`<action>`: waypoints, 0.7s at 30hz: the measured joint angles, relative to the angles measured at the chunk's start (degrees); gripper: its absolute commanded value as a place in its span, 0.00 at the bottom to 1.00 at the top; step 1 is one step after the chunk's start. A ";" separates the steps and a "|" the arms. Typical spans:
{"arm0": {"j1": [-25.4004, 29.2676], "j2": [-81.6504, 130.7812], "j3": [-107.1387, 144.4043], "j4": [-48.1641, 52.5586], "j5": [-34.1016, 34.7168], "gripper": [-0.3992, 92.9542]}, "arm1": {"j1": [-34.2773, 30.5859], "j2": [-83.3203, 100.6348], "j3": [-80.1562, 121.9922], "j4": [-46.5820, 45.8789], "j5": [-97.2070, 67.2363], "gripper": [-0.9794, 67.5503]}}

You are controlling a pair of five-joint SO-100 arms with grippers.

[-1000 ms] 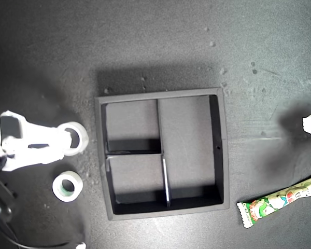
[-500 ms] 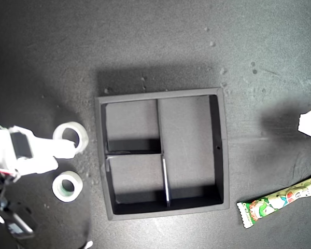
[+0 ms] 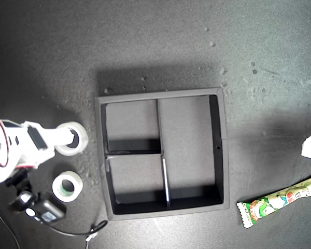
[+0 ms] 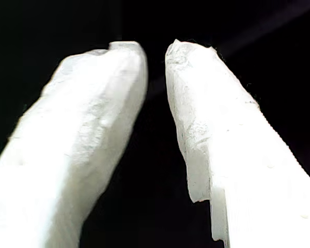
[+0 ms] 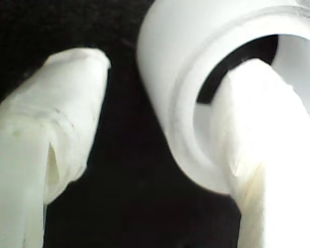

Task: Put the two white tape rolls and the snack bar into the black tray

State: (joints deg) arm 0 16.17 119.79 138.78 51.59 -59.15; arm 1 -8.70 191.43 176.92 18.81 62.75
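The square matte black plastic tray (image 3: 162, 153), with a raised rim and three compartments, serves as the landmark; all three compartments show only bare floor. Toward the exterior view's left of the tray, my second gripper (image 3: 66, 139) reaches in from that view's left edge and engages the plain white ring-shaped tape roll (image 3: 72, 139), which lies just beside the tray's outer wall with a narrow strip of dark table (image 3: 155, 46) between them. In the second wrist view one white finger (image 5: 263, 134) sits inside the ring's bore (image 5: 196, 77) while the other finger stands outside the ring wall, the jaws parted with a clear gap, so the roll is hooked rather than pinched. The smaller white tape roll with a greenish inner core (image 3: 67, 185) lies flat on the table, near the tray's lower corner on the exterior view's left, apart from the first roll and beside a small black device with a cable (image 3: 39, 209). The long snack bar in a glossy green-and-white wrapper (image 3: 280, 201) rests tilted, just beside the tray on the exterior view's right, running off that edge. My first gripper (image 4: 156, 51) shows two white jaws narrowly parted around nothing.
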 measured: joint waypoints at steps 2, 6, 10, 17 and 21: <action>-1.32 -3.25 -1.32 -0.44 0.26 0.02 | -0.97 0.00 -2.55 -1.32 0.00 0.30; -3.96 -10.46 -4.92 -0.88 -0.26 0.01 | -2.99 -0.18 -6.50 -1.58 0.00 0.35; -4.04 -13.71 -7.82 -0.88 0.09 0.01 | -5.01 -0.62 -11.60 -0.44 0.00 0.38; -6.50 -2.64 -8.09 2.72 0.18 0.01 | -6.77 -25.66 -32.34 3.25 0.00 0.43; -7.82 4.83 -14.06 11.07 2.37 0.01 | -7.73 -46.05 -51.50 10.72 0.00 0.41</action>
State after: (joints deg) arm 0 8.35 124.63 124.72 62.67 -56.78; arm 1 -16.44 145.37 125.42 29.53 62.75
